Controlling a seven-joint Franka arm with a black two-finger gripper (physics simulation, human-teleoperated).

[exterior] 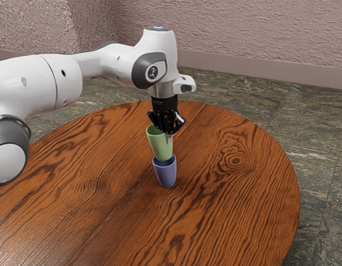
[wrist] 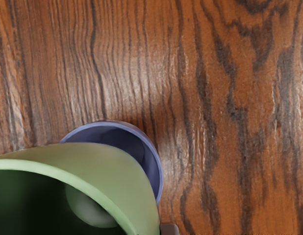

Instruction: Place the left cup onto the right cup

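Green cup (exterior: 158, 145) hangs tilted just under the pincer (exterior: 169, 132), fingers narrow & pinching its rim wall from both sides. Its base is at the mouth of the blue cup (exterior: 165, 173), upright directly below on the wood table (exterior: 237, 194). Arm (exterior: 77, 72) enters from the exterior view's left.

Soft, even light is falling on the round brown wooden table (wrist: 230, 98), which is shining palely just beside the blue tapered cup (wrist: 137, 142) under the gripper (exterior: 170, 134). The green tapered cup (wrist: 92, 171) is looking dark inside.
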